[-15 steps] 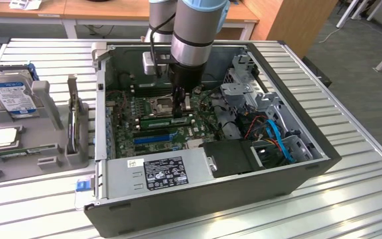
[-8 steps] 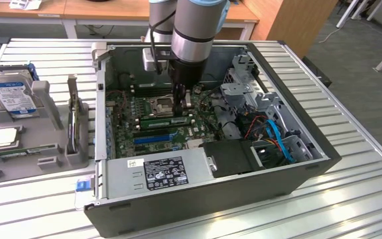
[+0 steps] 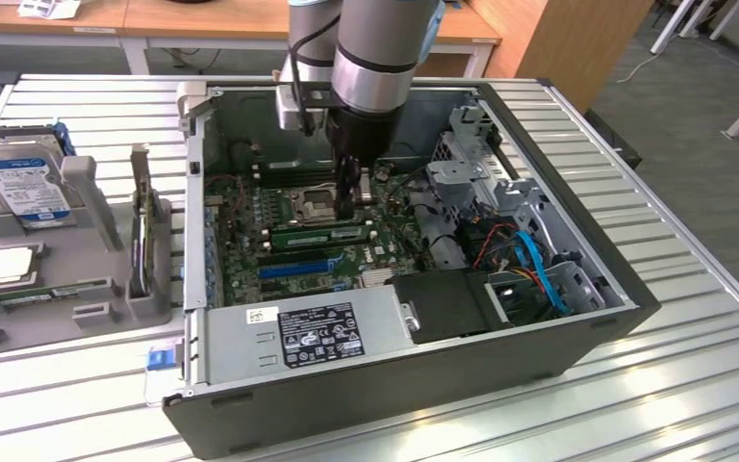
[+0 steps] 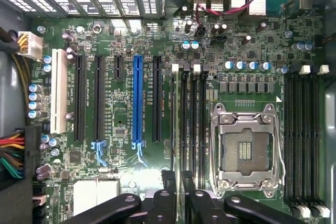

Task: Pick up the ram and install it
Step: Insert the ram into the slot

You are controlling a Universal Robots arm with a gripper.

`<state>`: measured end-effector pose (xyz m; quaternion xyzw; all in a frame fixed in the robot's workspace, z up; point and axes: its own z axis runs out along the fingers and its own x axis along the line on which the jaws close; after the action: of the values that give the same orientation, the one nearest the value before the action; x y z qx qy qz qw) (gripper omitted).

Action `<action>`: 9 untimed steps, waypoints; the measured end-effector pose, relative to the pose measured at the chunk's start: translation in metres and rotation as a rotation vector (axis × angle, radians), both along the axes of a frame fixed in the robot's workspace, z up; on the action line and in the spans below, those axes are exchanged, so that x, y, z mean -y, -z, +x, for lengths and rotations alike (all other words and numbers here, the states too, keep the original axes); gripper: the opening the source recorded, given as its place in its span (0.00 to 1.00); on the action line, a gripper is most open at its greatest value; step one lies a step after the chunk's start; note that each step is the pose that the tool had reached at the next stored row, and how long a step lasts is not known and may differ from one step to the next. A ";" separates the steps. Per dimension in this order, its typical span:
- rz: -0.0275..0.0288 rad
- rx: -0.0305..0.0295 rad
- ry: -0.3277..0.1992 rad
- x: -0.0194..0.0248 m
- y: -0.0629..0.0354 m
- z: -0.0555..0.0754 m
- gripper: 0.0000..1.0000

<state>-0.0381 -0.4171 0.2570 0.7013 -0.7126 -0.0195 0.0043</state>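
Wrist view has the fingers (image 4: 169, 188) pinching the ram (image 3: 324, 234) by its top edge, at the memory slots (image 4: 194, 124) beside the empty CPU socket (image 4: 247, 148); doing this well likely means keeping the stick upright, aligned along one slot; pressing straight down, evenly, until the white clips (image 4: 175, 67) latch.

Ext cam sat high, angled down at open PC case (image 3: 408, 385) from mid-range, w/ table (image 3: 677, 385) around it. Wrist cam looked square-on at motherboard (image 4: 252, 40), v. close. Both views shared CPU socket (image 3: 315, 202) & blue slot (image 3: 295, 267).
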 end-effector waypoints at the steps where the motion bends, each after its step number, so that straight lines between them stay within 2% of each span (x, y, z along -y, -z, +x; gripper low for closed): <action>1: 0.0000 0.0000 0.000 0.0000 -0.0015 0.000 0.18; 9: 0.0000 0.0000 0.000 0.0000 -0.0156 0.000 0.18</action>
<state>-0.0381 -0.4171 0.2725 0.7013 -0.7126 -0.0195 0.0043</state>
